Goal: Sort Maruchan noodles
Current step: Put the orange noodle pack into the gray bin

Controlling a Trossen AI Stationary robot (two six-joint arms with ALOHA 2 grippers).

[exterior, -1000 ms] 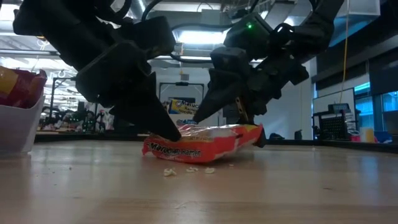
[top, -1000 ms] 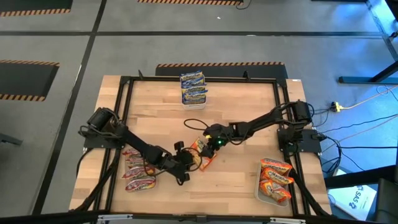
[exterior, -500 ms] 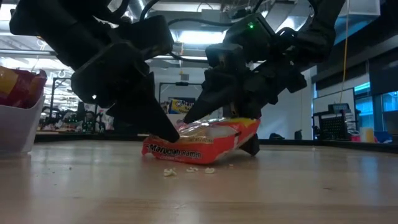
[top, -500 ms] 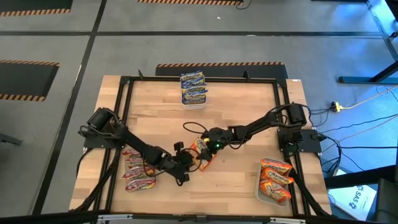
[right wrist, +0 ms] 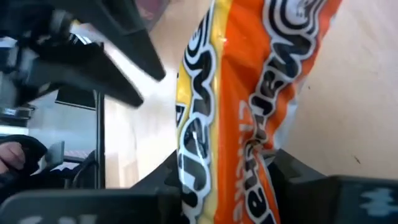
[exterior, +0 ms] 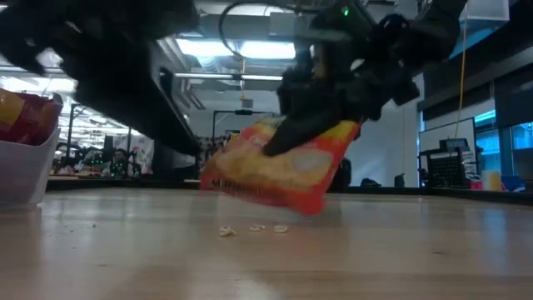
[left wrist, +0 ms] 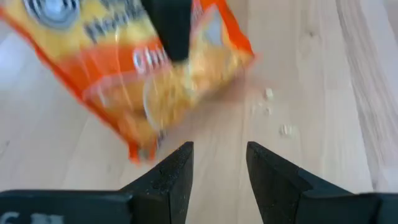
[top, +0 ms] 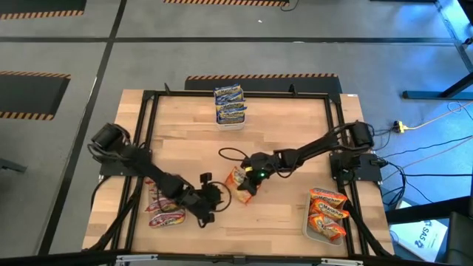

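An orange Maruchan noodle packet (top: 240, 179) stands tipped up over the middle of the table, and my right gripper (top: 249, 179) is shut on it. The low view shows the packet (exterior: 287, 171) slanting, one long edge high. My left gripper (top: 209, 198) is just to the packet's near left. Its fingers (left wrist: 219, 163) are open, with nothing between them, and the packet (left wrist: 155, 74) lies a short way beyond their tips. My right gripper pinches the packet between its two fingers at the raised upper edge (exterior: 283, 143), coming in slanting down from the table's right. In the wrist view the packet (right wrist: 249, 158) runs up from between the fingers. It hangs steeply tilted. I cannot tell whether its low corner (exterior: 312, 208) touches the table.
A tub of blue packets (top: 230, 106) stands at the far middle. Red packets (top: 164, 207) lie at the near left, and a tub of orange packets (top: 327, 214) stands at the near right. Noodle crumbs (exterior: 254, 227) lie on the wood below the packet. A white tub (exterior: 21, 167) is at the left in the low view.
My right gripper has shut on the orange packet and raised it, so the packet has gone from lying flat to steeply tilted. My left gripper has come away from the packet's left end, rising and drawing back toward the table's near left.
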